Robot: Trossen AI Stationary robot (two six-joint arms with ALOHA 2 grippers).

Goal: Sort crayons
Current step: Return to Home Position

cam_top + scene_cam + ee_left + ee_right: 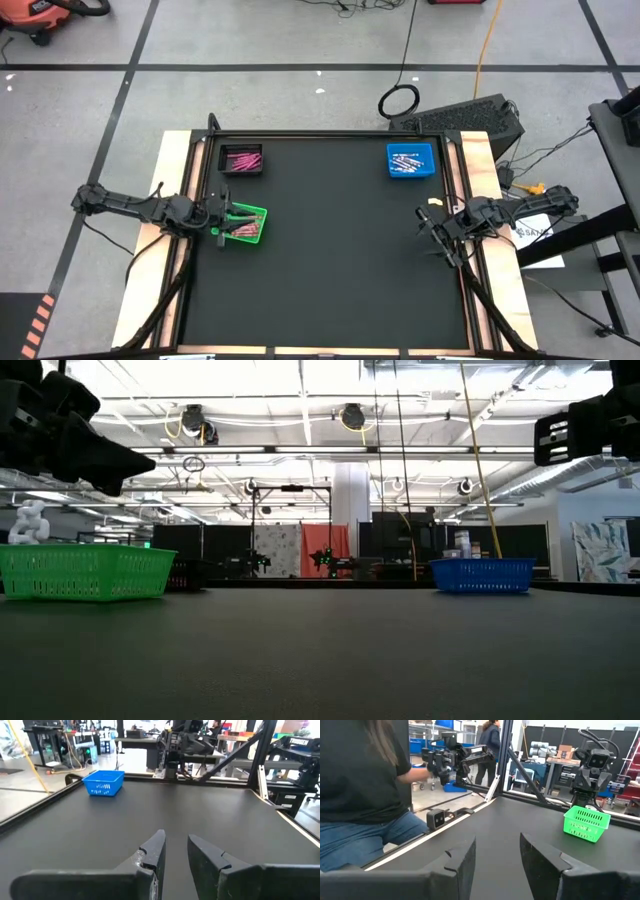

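Three small trays stand on the black table (330,280). A green tray (245,223) at the left holds pink crayons (243,229). A black tray (241,159) at the far left also holds pink crayons (242,160). A blue tray (410,160) at the far right holds pale crayons (408,160). My left gripper (222,213) hangs open and level over the green tray's left end, above it (85,570), with nothing between its fingers (175,847). My right gripper (428,222) stands open at the table's right edge, its fingers (497,852) likewise with nothing between them.
The table's middle and near half lie bare between the two arms. A raised black frame (330,134) runs round the table. A person (365,795) in dark top and jeans sits close beside the table in the right wrist view.
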